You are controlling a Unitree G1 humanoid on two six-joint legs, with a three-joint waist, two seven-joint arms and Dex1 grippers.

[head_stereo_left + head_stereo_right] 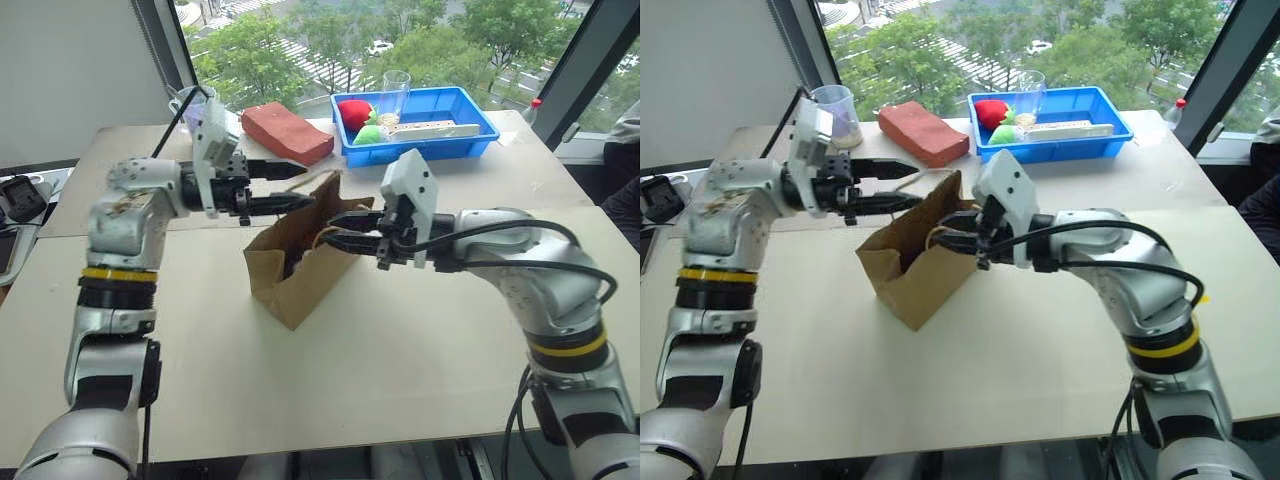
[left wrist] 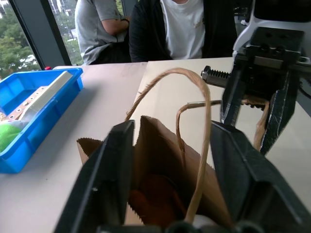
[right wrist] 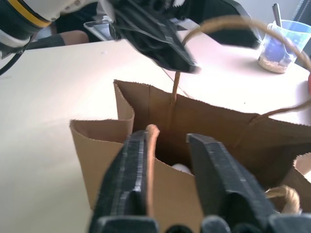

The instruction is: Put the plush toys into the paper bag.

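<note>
In the left eye view the paper bag (image 1: 300, 262) stood open-mouthed on the pale table (image 1: 400, 340), and everything else is placed from it. The left gripper (image 1: 290, 187) reached in level above the bag's far left edge, its two black fingers parted with a cord handle between them. The right gripper (image 1: 335, 232) reached in from the other side at the bag's mouth, fingers apart, a tan cord handle (image 1: 322, 238) looping just beside its tips. Behind the bag lay a reddish-brown block (image 1: 287, 131), and further back to the right a blue tray (image 1: 470, 135) with red and green soft items and a clear cup (image 1: 395, 93).

In the left wrist view, that gripper's fingers (image 2: 112, 179) stood wide on either side of the bag's rim, with one handle arching between them. Deep in the bag an orange-brown plush toy (image 2: 155, 201) showed. Beyond the bag, two seated people (image 2: 180, 26) were at the table's far edge.

In the right wrist view, the right gripper's fingers (image 3: 129, 179) stood apart over the near rim, a handle cord running along one finger; whether it was pinched I cannot tell. A bit of white plush (image 3: 181, 168) showed inside the bag.
</note>
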